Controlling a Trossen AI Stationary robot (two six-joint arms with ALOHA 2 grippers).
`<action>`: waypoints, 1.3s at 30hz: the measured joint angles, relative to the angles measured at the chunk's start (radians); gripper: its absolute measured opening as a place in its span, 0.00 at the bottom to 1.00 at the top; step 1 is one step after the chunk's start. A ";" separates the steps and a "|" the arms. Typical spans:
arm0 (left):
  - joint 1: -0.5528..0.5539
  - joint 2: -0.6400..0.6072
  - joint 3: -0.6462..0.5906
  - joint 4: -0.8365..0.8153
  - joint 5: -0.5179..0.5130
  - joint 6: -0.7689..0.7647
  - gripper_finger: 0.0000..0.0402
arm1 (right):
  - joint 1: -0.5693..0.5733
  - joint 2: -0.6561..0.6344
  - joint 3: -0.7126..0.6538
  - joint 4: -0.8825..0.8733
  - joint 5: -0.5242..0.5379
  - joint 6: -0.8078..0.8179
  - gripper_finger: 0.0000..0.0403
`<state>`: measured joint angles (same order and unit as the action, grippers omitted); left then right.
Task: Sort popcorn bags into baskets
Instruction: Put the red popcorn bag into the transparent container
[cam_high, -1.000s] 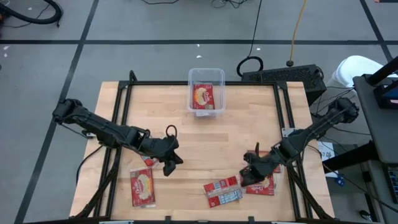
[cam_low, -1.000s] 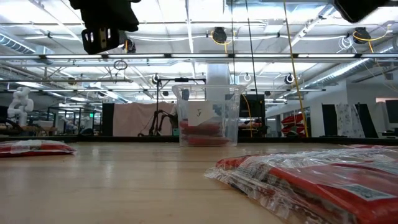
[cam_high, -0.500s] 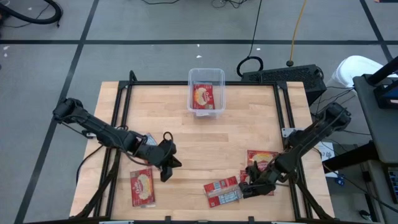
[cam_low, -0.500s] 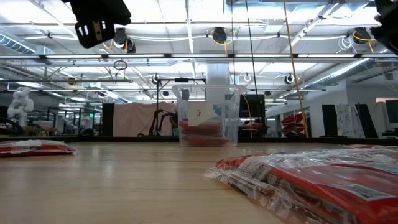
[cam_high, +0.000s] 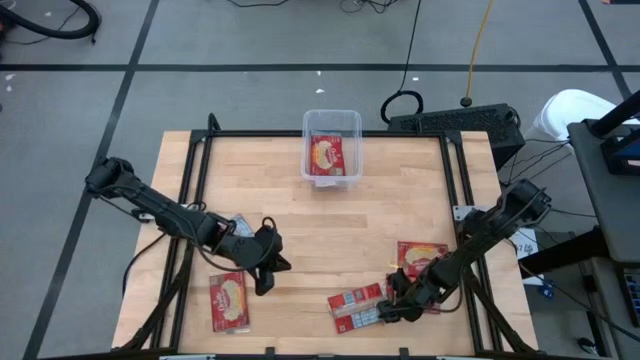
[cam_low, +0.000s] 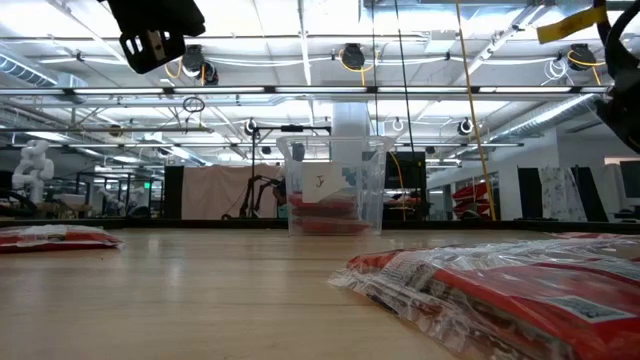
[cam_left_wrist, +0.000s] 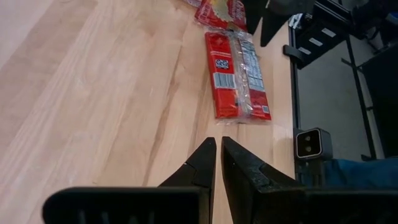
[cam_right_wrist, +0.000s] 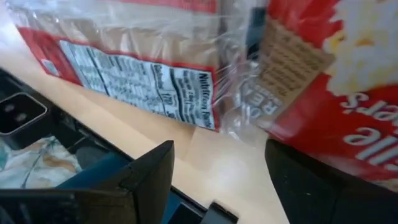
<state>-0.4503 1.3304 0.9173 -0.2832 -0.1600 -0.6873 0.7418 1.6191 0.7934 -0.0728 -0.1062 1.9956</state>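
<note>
A clear basket (cam_high: 308, 150) stands at the table's far middle with several red popcorn bags (cam_high: 327, 155) lying in it. Near the front edge a bag lies back up (cam_high: 352, 310), its label showing in the right wrist view (cam_right_wrist: 124, 68). Beside it lies a face-up bag (cam_right_wrist: 348, 81). My right gripper (cam_high: 384, 308) hangs open low over the near ends of these two (cam_right_wrist: 217, 165). Another bag (cam_high: 422, 256) lies behind them. At the front left lies one more bag (cam_high: 229, 301). My left gripper (cam_high: 263, 283) is shut, above bare wood (cam_left_wrist: 218, 146).
Black frame rails (cam_high: 196, 200) run along both sides of the table. A small camera block (cam_left_wrist: 309, 143) sits at the front edge. A bag (cam_high: 236, 226) lies partly under the left arm. Bare wood stretches between the basket and the front bags.
My right gripper has come down and toward the near edge, from above the face-up bag to the gap between the two front bags. My left gripper has drifted a little toward the near left. No bag has moved.
</note>
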 joint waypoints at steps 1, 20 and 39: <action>0.000 0.000 0.000 0.000 0.000 -0.002 0.08 | 0.000 0.008 0.000 0.008 -0.001 -0.006 0.61; 0.001 0.000 0.000 -0.006 -0.025 0.057 0.08 | -0.044 0.045 -0.001 0.100 0.176 -0.107 0.34; 0.047 0.000 0.000 -0.015 -0.060 0.051 0.08 | -0.196 0.045 -0.002 0.206 0.215 -0.303 0.00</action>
<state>-0.4034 1.3304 0.9173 -0.2978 -0.2204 -0.6358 0.5462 1.6640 0.7918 0.1329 0.1085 1.6923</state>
